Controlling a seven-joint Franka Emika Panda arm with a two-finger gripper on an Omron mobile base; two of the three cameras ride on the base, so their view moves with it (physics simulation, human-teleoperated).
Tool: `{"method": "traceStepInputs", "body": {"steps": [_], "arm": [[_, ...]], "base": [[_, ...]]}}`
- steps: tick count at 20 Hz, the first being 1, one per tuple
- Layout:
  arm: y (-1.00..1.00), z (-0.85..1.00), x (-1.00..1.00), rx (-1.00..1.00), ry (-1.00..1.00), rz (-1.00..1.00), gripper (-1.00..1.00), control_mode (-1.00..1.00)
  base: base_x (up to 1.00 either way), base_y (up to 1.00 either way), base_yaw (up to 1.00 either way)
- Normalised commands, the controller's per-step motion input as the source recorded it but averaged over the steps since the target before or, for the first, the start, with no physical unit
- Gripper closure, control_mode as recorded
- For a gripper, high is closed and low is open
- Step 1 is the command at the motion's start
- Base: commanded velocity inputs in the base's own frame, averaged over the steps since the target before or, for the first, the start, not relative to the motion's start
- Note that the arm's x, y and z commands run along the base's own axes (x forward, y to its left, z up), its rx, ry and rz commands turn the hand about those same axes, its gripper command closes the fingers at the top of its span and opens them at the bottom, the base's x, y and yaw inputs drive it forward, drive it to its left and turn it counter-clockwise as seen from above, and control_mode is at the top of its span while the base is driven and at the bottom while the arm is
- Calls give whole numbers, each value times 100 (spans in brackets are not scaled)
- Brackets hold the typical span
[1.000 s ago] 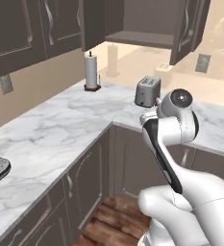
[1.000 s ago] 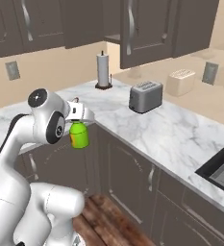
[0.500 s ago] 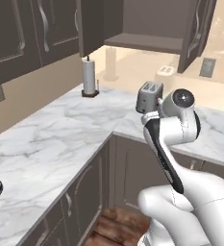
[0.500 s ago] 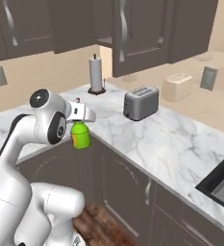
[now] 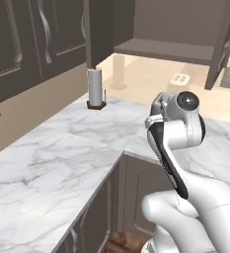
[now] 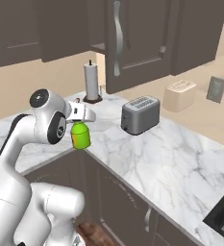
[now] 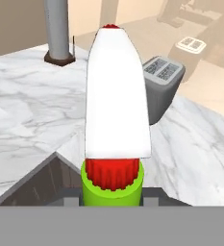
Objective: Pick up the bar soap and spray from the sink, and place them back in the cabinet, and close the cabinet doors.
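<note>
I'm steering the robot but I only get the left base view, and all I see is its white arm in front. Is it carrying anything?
Observer: Yes. The end effector is shut on the small green spray bottle with the red-and-white nozzle, held above the edge of the white marble counter.
Operator: Is there stuff near the bottle?
Observer: A grey two-slot toaster stands on the counter beyond it, apart from the bottle.
Operator: Is the bottle standing up straight?
Observer: In the right base view its green body hangs upright below the end effector.
</note>
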Motion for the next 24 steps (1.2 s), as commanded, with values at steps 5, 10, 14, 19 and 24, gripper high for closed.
{"method": "traceStepInputs", "body": {"steps": [5, 10, 14, 19, 24], "arm": [[0, 0, 0, 0, 0, 0, 100, 100], [0, 0, 0, 0, 0, 0, 100, 100], [0, 0, 0, 0, 0, 0, 100, 100], [0, 0, 0, 0, 0, 0, 100, 100], [0, 0, 0, 0, 0, 0, 100, 100]], "base": [[61, 0, 0], [53, 0, 0], [40, 0, 0], [14, 22, 2], [15, 36, 3]]}}
